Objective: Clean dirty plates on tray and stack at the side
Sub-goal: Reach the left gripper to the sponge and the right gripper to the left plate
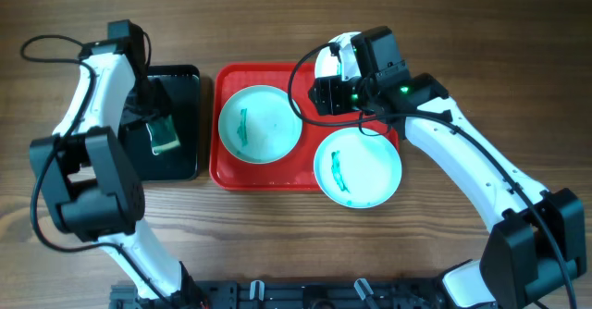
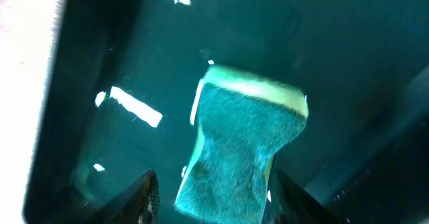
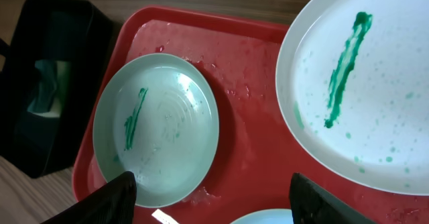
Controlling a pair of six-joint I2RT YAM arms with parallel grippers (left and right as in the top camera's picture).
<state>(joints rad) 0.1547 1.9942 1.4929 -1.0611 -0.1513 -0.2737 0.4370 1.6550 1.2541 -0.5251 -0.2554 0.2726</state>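
Note:
The red tray (image 1: 227, 166) lies mid-table and holds a pale aqua plate (image 1: 259, 124) streaked green. A second green-streaked plate (image 1: 358, 167) overlaps the tray's front right corner. In the right wrist view these are the aqua plate (image 3: 157, 127) and the pale rim at the bottom edge, and a third, whiter plate shows on the tray. My right gripper (image 1: 335, 92) (image 3: 214, 184) is open and empty above the tray's back right. My left gripper (image 1: 153, 115) (image 2: 211, 184) is open, with its fingers either side of a green sponge (image 2: 244, 137).
A narrow black tray (image 1: 180, 78) stands left of the red tray and holds the sponge (image 1: 165, 133); it also shows in the right wrist view (image 3: 40, 49). Water drops lie on the red tray floor. Bare wooden table surrounds both trays.

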